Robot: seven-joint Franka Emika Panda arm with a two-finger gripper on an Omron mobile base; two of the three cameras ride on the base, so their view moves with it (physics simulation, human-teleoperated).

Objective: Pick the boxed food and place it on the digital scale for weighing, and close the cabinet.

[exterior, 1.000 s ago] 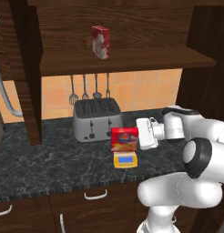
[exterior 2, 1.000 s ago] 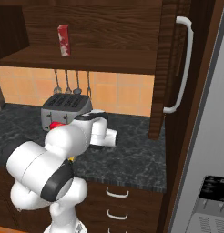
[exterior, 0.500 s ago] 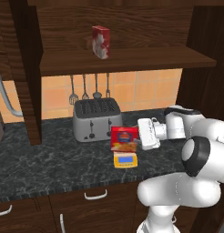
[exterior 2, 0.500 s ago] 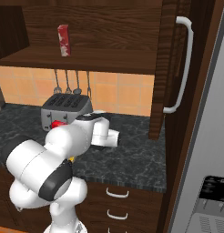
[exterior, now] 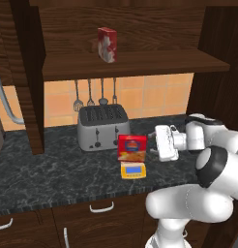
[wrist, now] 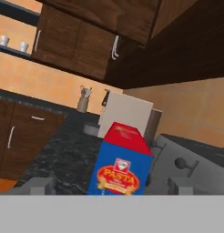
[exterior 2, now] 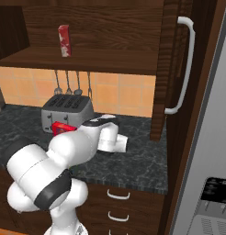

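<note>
The wide red boxed food [exterior: 132,147] with a blue side stands upright on the small flat yellow digital scale [exterior: 133,170], directly in front of the silver toaster [exterior: 102,127]. The two-finger gripper [exterior: 153,144] sits beside the box on the side away from the toaster's left end, jaws spread apart and holding nothing. The dark brown wooden cabinet door [exterior 2: 174,69], with its long silver bar handle, stands open well to the gripper's right, up and away from the toaster

Silver toaster [exterior: 103,127] set on the dark speckled table [exterior: 43,174], narrow red-and-white box [exterior: 107,44] stood on the wooden shelf [exterior: 140,64], four kitchen utensils hung on the orange tiled wall [exterior: 155,94]
</note>
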